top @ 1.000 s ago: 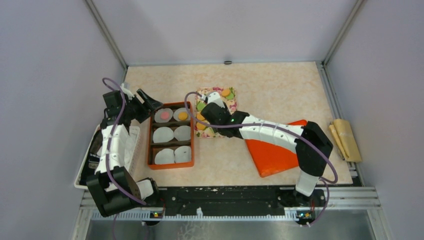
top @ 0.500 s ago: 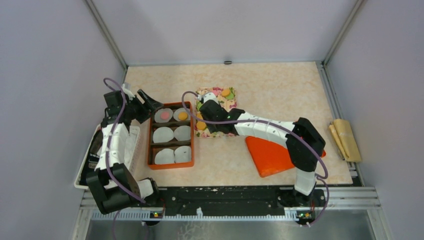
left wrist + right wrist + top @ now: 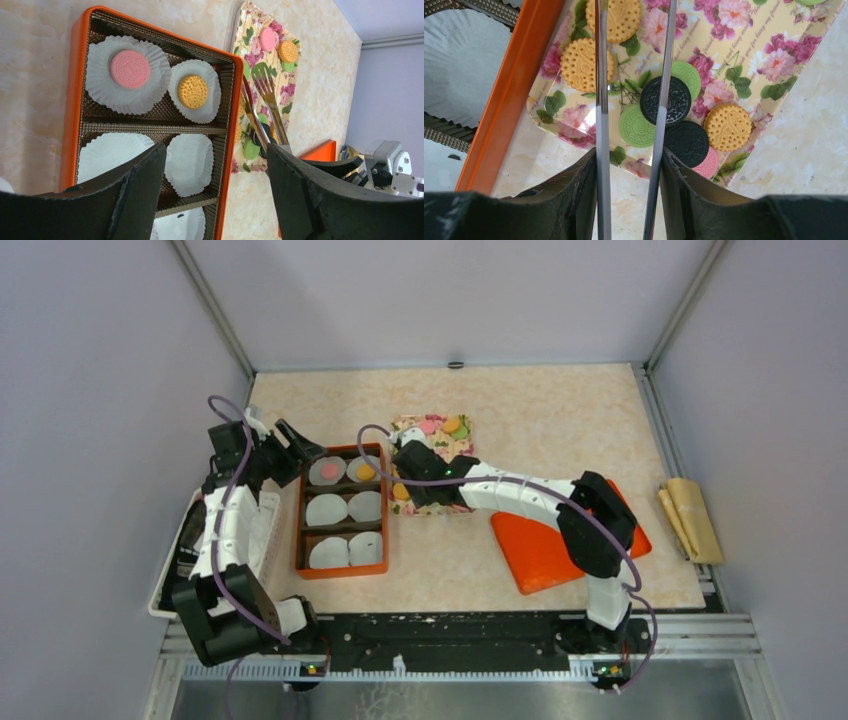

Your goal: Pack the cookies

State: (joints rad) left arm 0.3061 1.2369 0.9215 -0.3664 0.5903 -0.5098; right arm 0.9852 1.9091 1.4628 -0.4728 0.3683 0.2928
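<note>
The cookies (image 3: 665, 101) lie on the floral tray (image 3: 744, 55) just right of the orange box (image 3: 75, 100), two already in its far liners (image 3: 150, 95). They look light, stiff and probably brittle, best pinched across the rim. The right claw (image 3: 629, 170) clamps tongs (image 3: 600, 100) and has swung slightly left; the left claw (image 3: 215, 155) gapes empty.

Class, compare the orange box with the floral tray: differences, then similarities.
The orange box is divided and paper-lined; the floral tray is one open surface. The box holds two cookies, one per liner; the tray's cookies lie loose, some overlapping. Both are rectangular and hold cookies.
</note>
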